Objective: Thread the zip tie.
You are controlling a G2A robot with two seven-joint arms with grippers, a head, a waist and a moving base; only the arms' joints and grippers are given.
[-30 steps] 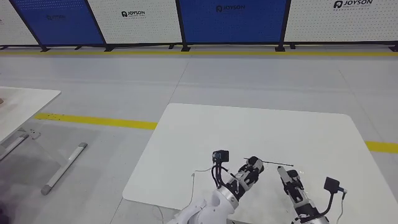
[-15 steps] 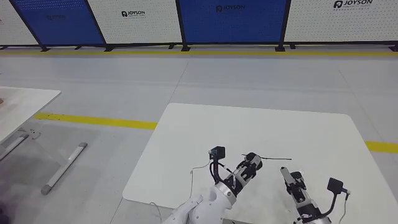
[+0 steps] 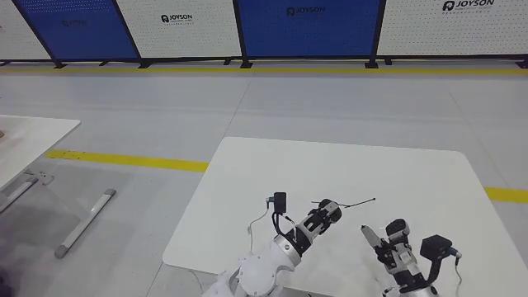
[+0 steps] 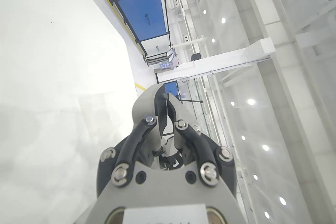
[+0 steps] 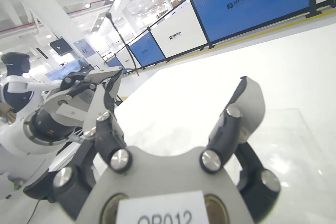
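Observation:
A thin black zip tie point(image 3: 351, 205) juts out to the right from my left gripper point(image 3: 327, 209), which is shut on one end of it above the white table point(image 3: 330, 165). In the left wrist view the strap point(image 4: 167, 108) is pinched between the pads of the left gripper point(image 4: 166, 97). My right gripper point(image 3: 381, 236) stands open near the table's front edge, to the right of the tie and apart from it. From the right wrist, the tie point(image 5: 123, 43) curves upward out of the left gripper point(image 5: 115, 75), beyond the spread fingers of the right gripper point(image 5: 178, 93).
Beyond both grippers the white tabletop point(image 5: 236, 57) runs on bare. Another white table point(image 3: 25, 140) stands at the far left across the floor. Blue and white partition panels point(image 3: 309, 12) line the back.
The left gripper has shifted slightly left, and the tie's free end has swung away from the front edge. The right gripper has turned and opened wider.

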